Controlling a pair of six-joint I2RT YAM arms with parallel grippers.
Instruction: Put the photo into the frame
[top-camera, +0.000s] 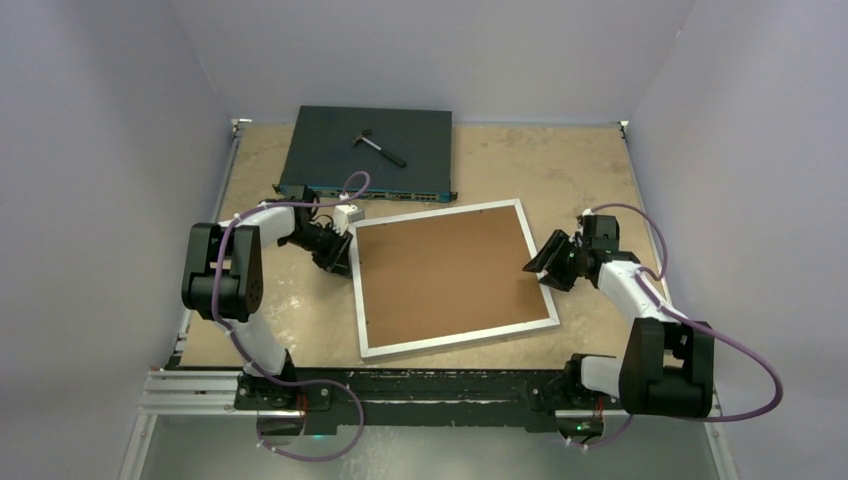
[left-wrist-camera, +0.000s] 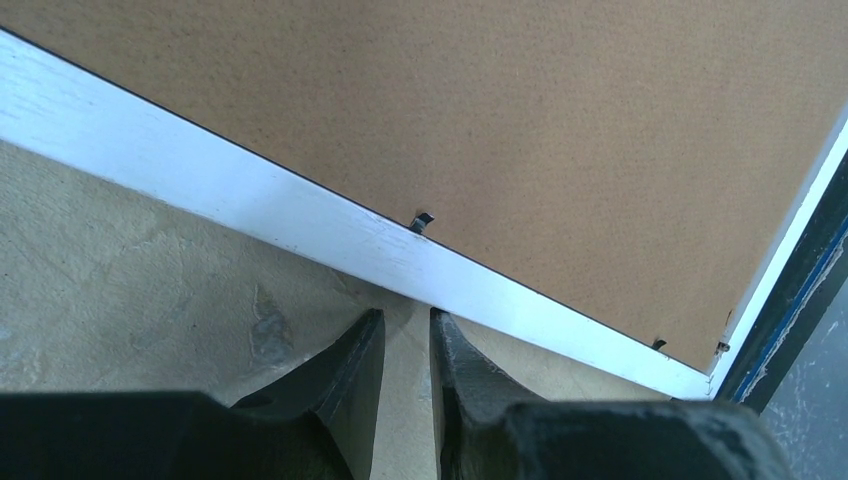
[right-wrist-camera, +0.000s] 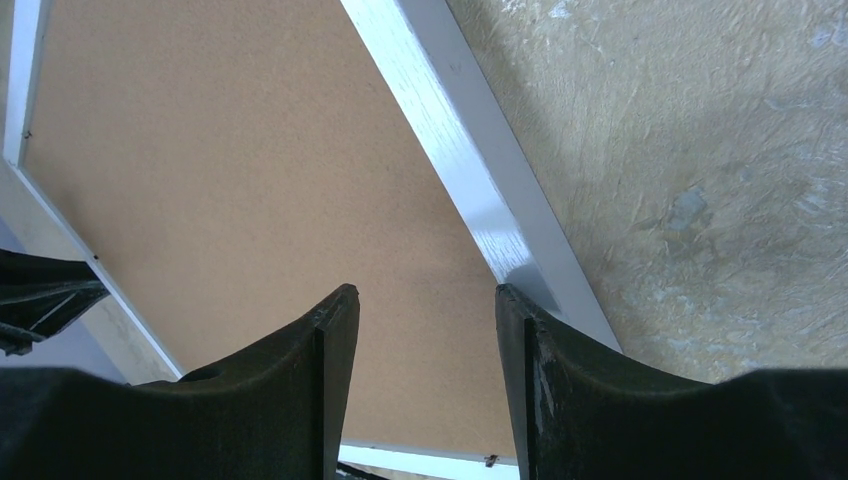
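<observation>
The frame (top-camera: 462, 338), thin white border, lies face down in the middle of the table with a brown backing board (top-camera: 445, 270) filling it. The photo is hidden. My left gripper (top-camera: 340, 262) is low at the frame's left edge; in the left wrist view its fingertips (left-wrist-camera: 408, 315) nearly touch the white border (left-wrist-camera: 250, 195), a narrow gap between them with only table showing. A small metal tab (left-wrist-camera: 422, 222) sticks up at the board's edge. My right gripper (top-camera: 535, 265) hovers at the frame's right edge, open (right-wrist-camera: 425, 292) over the board (right-wrist-camera: 220, 180) and border (right-wrist-camera: 465, 130), holding nothing.
A dark flat network switch (top-camera: 340, 150) lies at the back left with a small hammer-like tool (top-camera: 378, 144) on top, close to the frame's far left corner. Bare table (top-camera: 570, 170) lies to the back right. Walls enclose three sides.
</observation>
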